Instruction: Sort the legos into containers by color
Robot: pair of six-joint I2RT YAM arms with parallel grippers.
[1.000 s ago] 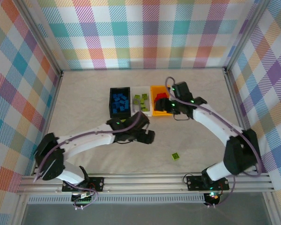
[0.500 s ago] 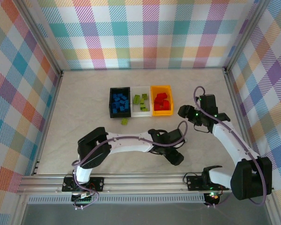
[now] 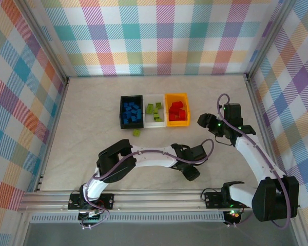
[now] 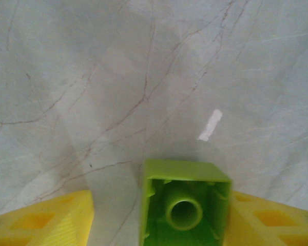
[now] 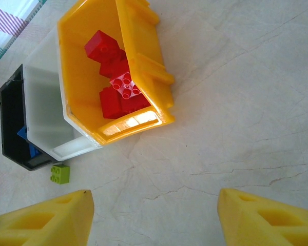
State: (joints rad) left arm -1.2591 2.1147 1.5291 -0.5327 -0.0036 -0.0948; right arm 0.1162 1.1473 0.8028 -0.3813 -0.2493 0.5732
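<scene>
The containers stand in a row at mid-table: a black bin (image 3: 121,111) with blue legos (image 3: 131,111), a white bin (image 3: 154,123) with green legos (image 3: 154,108), and an orange bin (image 3: 168,109) with red legos (image 3: 176,109). My left gripper (image 3: 191,173) is low over the table near the front. Its yellow fingers (image 4: 46,220) straddle a lime green lego (image 4: 185,205) lying hollow side up; the right finger touches it and the left finger stands apart. My right gripper (image 3: 205,123) hovers open and empty right of the orange bin (image 5: 143,61).
A loose green lego (image 3: 136,132) lies on the table just in front of the black bin (image 5: 10,128), also seen as a small green lego (image 5: 60,173). Checked walls enclose the table. A white scuff (image 4: 209,125) marks the surface.
My left arm swung from near the bins to the front right and its jaws narrowed around the green lego. My right gripper drew back from over the orange bin toward the right.
</scene>
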